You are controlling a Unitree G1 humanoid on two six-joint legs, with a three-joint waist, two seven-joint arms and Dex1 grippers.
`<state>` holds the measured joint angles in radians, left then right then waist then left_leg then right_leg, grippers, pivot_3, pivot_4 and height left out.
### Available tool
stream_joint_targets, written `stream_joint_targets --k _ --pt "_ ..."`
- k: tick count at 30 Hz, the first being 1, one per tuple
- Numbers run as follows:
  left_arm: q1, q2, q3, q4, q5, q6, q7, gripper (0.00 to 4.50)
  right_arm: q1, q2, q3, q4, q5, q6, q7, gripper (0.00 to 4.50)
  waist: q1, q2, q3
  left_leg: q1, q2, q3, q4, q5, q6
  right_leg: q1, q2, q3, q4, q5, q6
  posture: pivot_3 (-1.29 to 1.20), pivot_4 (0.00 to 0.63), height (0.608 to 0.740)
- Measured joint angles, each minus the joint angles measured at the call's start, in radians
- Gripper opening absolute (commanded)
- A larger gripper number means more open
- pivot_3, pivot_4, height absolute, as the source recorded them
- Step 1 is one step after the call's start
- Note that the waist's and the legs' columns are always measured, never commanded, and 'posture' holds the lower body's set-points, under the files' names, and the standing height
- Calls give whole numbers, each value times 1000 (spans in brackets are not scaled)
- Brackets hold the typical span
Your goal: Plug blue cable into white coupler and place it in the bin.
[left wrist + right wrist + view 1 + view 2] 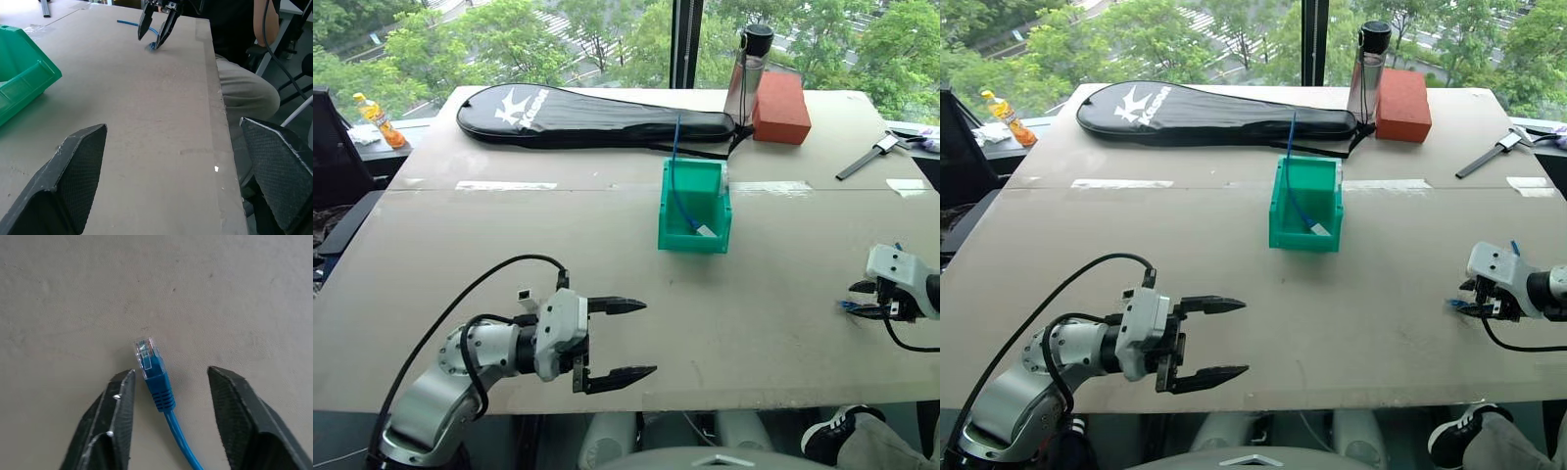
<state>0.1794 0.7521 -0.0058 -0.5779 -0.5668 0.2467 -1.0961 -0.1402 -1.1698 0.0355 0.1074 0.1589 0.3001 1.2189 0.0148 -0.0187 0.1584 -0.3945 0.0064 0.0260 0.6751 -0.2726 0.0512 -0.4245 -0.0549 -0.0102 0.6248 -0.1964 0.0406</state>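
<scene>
Table point(607, 255): broad grey board. Bin point(693, 235): green, mid-table, containing one blue cable point(680, 196) with a white coupler point(705, 231). Left gripper point(619, 340): near front edge, jaws wide apart, empty. Right gripper point(168, 382): at table's right side, fingers straddling a second blue cable point(156, 377), its clear plug between them, no contact visible.

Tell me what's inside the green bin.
The bin holds a blue cable that sticks up past its back rim, with a small white piece at its lower end. The front wall hides the floor's front.
</scene>
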Motion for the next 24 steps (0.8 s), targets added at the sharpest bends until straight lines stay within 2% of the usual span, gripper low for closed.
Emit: stream_joint_targets --k 1,9,12,14,16,18,20,24 --pt "4 0 0 2 0 -6 0 4500 -9 3 6 17 -5 -6 11 297 0 0 0 0 0 0 0 0 0 0 0 0 0 0 0 0 150 740" --pt "42 -12 6 3 17 -45 4 4500 -53 34 32 -23 -12 2 56 297 -3 0 0 1 1 0 0 0 0 0 0 0 1 0 1 0 150 740" --pt "58 -21 17 27 28 -64 13 4500 -167 124 90 -128 -8 79 51 297 -15 0 0 3 2 1 0 0 0 0 2 1 1 -1 1 0 150 740" --pt "61 -34 38 59 36 -80 29 4500 -312 273 202 -243 -21 164 22 297 -28 0 0 3 3 1 0 0 0 0 3 1 2 -1 2 0 150 740" --pt "60 -36 47 62 36 -83 33 4500 -352 310 258 -277 -34 192 16 297 -20 0 1 1 3 -2 0 0 0 0 2 -1 2 0 0 0 150 740" --pt "74 -37 66 80 36 -87 36 4500 -412 359 321 -269 -70 236 4 297 -5 0 1 0 2 -2 0 0 0 0 1 -2 0 1 -2 0 150 740" --pt "72 -37 79 102 39 -90 39 4500 -491 464 394 -246 -103 268 -18 297 -4 0 1 -1 1 -1 0 0 0 -1 0 -1 0 1 -2 0 150 740" --pt "74 -39 83 104 50 -104 50 4500 -539 534 483 -190 -137 272 -21 297 4 0 1 -3 0 -2 0 0 -1 -1 -2 -3 -1 1 -2 0 150 740"
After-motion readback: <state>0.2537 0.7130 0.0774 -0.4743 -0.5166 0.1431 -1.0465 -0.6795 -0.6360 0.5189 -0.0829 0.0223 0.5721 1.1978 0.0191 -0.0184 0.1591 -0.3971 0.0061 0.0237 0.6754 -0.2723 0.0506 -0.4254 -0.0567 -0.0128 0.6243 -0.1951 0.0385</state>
